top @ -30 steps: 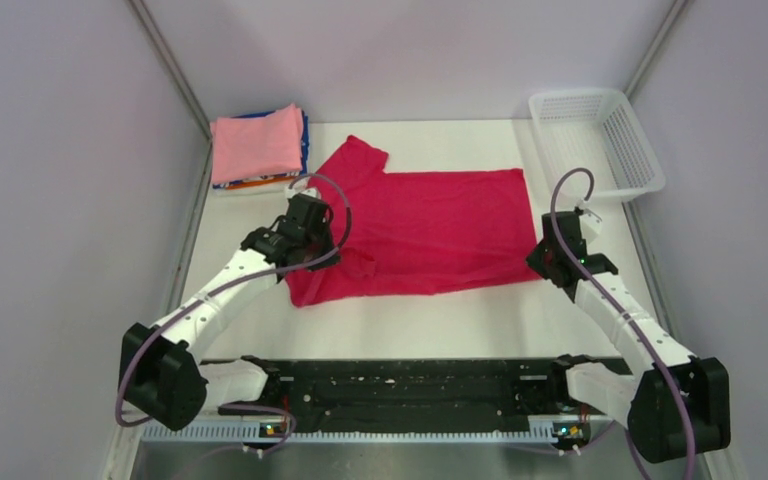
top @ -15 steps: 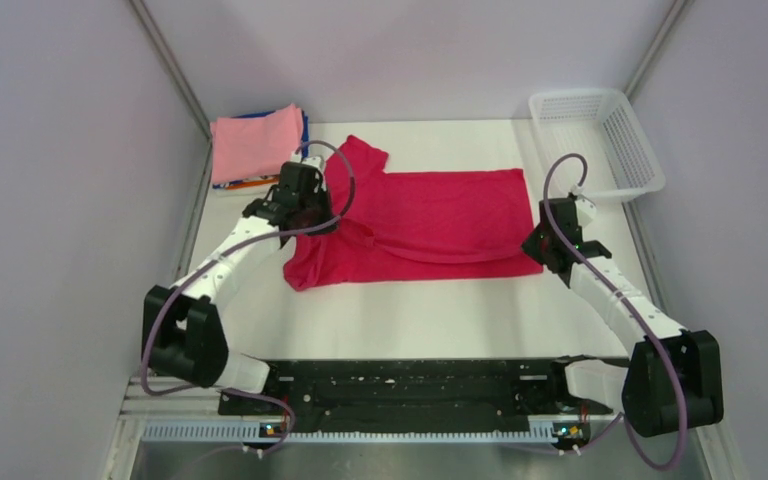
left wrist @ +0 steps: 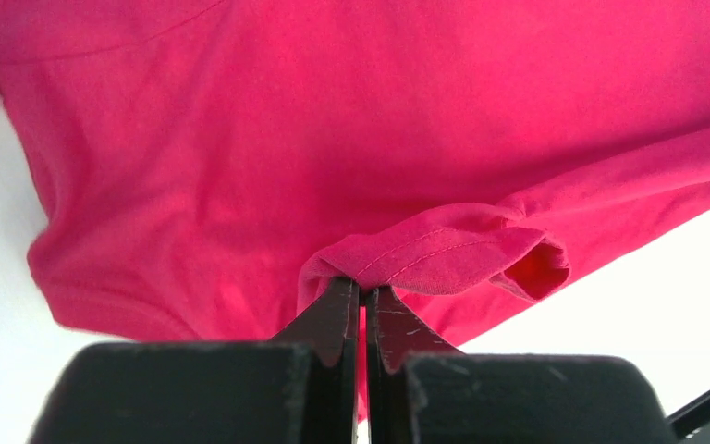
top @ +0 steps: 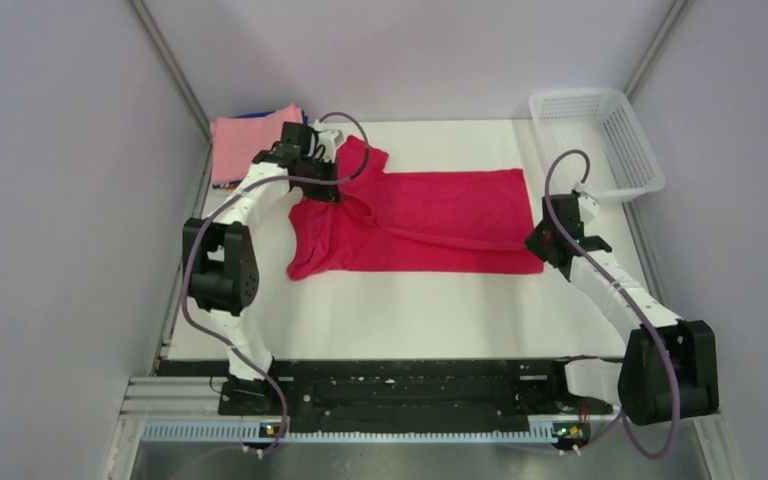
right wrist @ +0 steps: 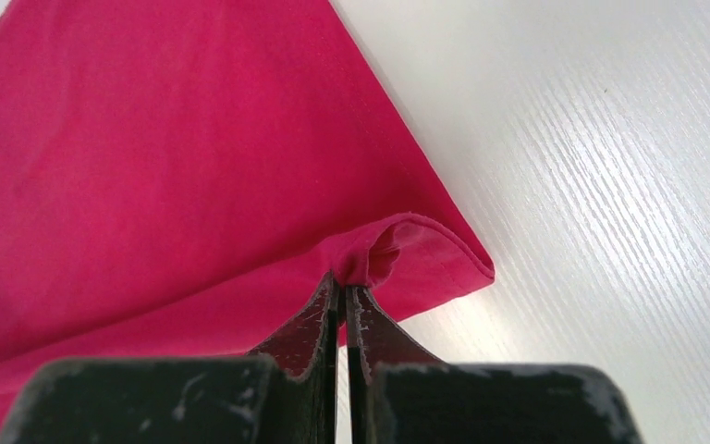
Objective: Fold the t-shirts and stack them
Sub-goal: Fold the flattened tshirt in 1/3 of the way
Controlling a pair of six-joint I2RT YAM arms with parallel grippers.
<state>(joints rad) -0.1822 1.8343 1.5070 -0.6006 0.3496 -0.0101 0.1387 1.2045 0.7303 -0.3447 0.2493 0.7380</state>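
Top external view: crimson t-shirt point(top: 440, 215) is soft and light, likely to sag. Left tool point(left wrist: 362, 291) and right tool point(right wrist: 344, 282) are each clamped tight on a pinched stitched edge; such edges are judged the soundest hold.

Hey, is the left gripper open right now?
No, in its wrist view the left gripper is shut on a pinched fold of the red t-shirt.

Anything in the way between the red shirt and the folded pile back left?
Nothing loose between red shirt and folded pile. Only the left arm crosses that gap. Both the left gripper and right gripper are shut on the shirt's edges.
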